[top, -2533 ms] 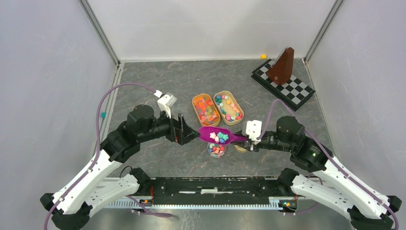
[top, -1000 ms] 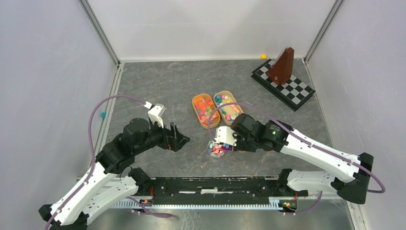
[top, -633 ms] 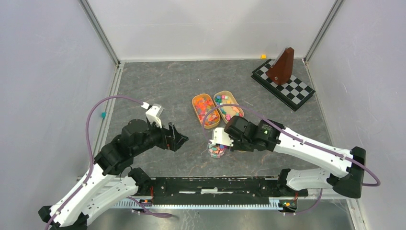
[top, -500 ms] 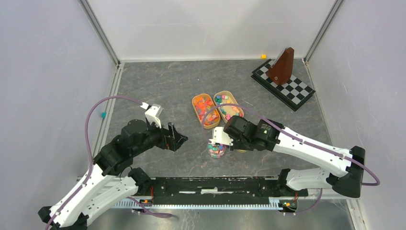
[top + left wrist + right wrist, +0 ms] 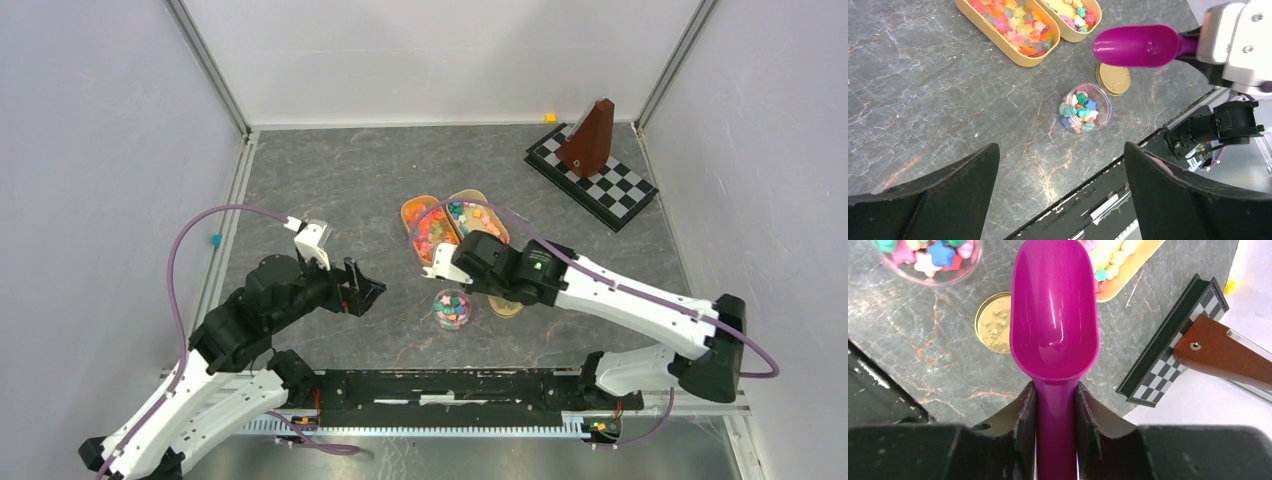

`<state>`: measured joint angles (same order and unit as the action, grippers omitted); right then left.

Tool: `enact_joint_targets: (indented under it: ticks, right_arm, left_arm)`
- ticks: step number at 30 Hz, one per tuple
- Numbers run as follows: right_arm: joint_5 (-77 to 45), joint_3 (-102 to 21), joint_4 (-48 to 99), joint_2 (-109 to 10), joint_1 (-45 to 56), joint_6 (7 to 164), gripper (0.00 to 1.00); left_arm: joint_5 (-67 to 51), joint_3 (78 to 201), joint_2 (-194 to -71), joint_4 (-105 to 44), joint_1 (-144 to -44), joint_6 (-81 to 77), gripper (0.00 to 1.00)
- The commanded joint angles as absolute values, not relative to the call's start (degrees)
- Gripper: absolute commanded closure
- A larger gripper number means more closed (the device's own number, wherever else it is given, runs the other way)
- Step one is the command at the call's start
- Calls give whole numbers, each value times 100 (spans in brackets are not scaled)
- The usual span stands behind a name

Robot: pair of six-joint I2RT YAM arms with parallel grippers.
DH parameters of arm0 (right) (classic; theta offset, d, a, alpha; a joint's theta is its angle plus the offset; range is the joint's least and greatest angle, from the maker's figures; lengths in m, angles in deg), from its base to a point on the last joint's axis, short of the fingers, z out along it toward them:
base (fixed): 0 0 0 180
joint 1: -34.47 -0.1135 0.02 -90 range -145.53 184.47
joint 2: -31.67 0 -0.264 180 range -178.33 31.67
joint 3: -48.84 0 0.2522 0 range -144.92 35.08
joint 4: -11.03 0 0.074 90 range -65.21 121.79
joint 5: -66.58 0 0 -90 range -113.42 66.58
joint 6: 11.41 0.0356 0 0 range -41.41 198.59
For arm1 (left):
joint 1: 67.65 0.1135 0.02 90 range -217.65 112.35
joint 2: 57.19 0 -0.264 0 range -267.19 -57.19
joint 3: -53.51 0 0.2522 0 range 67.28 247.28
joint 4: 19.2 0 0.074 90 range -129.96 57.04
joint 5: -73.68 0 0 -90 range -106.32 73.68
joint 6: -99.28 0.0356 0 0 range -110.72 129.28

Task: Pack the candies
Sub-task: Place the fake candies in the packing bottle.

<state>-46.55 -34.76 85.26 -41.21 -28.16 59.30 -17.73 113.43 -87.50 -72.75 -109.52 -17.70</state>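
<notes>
Starting at the left, we see the left gripper (image 5: 360, 290) hovering above the grey table (image 5: 330, 170), its jaws spread wide with nothing between them. At its 3 o'clock in the top view stands a clear cup (image 5: 1106, 114), partly filled with the candies (image 5: 1079, 106). More of them lie in two tan oval trays, the left tray (image 5: 993, 37) and the right tray (image 5: 1068, 35), side by side at the cup's 12 o'clock.

From above, the right gripper (image 5: 1055, 400) overlaps the near end of the left tray. It is clamped on the handle of the purple scoop (image 5: 1054, 315), which is held off the table with its bowl empty.

A gold lid (image 5: 505, 306) lies flat at the cup's 3 o'clock, just beside it but apart. Well away at 2 o'clock, a brown metronome (image 5: 587, 140) stands on a checkered board (image 5: 615, 190).
</notes>
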Motion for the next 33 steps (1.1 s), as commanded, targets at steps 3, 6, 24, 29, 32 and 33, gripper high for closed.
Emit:
enact_joint_targets:
  ticks: [3,6,24,29,32,33]
  right_arm:
    - [-5534,-3948,8182,-4770,-2826,6207,100]
    - [-5720,-4108,8150,-5049,-2768,6233,100]
    - [-5707,-5053,8191,-6488,-2484,6094,100]
    - [-5688,-5240,8284,-6825,-2455,6075,100]
    - [-5668,-5310,8323,-6978,-2449,6066,100]
    - [-5662,-5324,8316,-7015,-2448,6058,100]
  left_arm:
    - [-2015,11308,-8699,-7253,-10940,-1366,0]
    - [-1971,11213,-8699,-7258,-10940,-1370,0]
    - [-2077,11078,-8537,-7289,-10940,-1269,0]
    - [-2120,11071,-8490,-7290,-10940,-1260,0]
    - [-2147,11073,-8468,-7294,-10940,-1252,0]
    - [-2142,11062,-8455,-7295,-10941,-1252,0]
